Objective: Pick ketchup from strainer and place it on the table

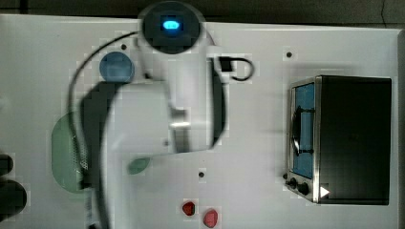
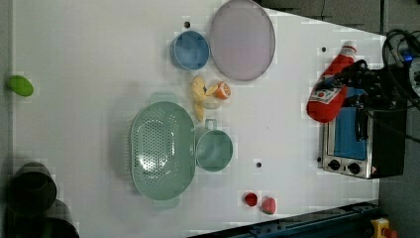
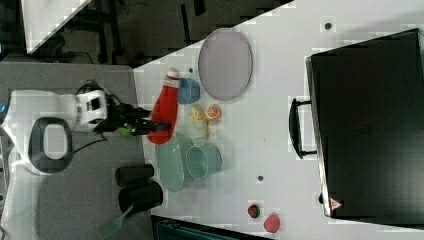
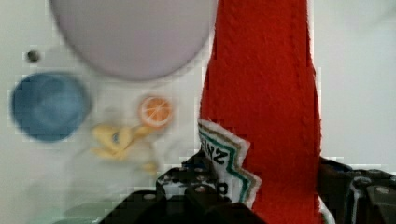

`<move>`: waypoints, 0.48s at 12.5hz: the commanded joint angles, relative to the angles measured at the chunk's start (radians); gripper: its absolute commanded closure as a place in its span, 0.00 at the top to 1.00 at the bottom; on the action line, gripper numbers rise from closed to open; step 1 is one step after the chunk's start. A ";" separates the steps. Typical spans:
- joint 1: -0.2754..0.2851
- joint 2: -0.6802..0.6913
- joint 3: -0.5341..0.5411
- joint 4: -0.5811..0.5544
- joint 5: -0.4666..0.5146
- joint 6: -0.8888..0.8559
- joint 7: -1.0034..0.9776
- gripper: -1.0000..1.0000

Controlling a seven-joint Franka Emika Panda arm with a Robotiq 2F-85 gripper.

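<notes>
Hand (image 2: 346, 85) pinching the ketchup (image 2: 329, 91) at its lower body, black fingers (image 4: 196, 186) pressed against either side of the label; also seen in the right view (image 3: 145, 125) and wrist view (image 4: 280, 196).

Ketchup: soft-looking red bottle, fabric-like texture with a stitched seam in the wrist view (image 4: 266, 93). White cap with a red band at the narrow end, body widening toward a rounded base. White label with dark lettering and a green-and-brown zigzag border. In the left view it hangs in the air, cap toward 1 o'clock, base toward 7 o'clock, in front of the toaster oven (image 2: 354, 144). In the right view (image 3: 165, 112) the cap points to 12 o'clock, near the blue bowl (image 3: 189, 91).

Strainer (image 2: 162, 148): pale green, oval, perforated bottom, nothing inside, resting on the desk (image 2: 89, 74). Ketchup well apart from it in the left view, at about 2 o'clock from it.

Small green cup (image 2: 214, 148) touching the strainer's rim at 3 o'clock in the left view. Fruit pieces (image 2: 210, 94), yellow and orange, at 12 o'clock from the cup. Blue bowl and pale lilac plate (image 2: 242, 39) beyond those. Two red strawberry-like items (image 2: 260, 202) at 5 o'clock from the cup.

In the top view the arm (image 1: 157, 109) covers most of the strainer (image 1: 64, 152).
</notes>
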 commanded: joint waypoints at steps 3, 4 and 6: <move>-0.031 -0.019 -0.097 -0.139 0.008 0.086 -0.168 0.60; -0.031 -0.019 -0.117 -0.180 0.008 0.137 -0.175 0.60; -0.032 -0.014 -0.143 -0.274 0.008 0.260 -0.183 0.60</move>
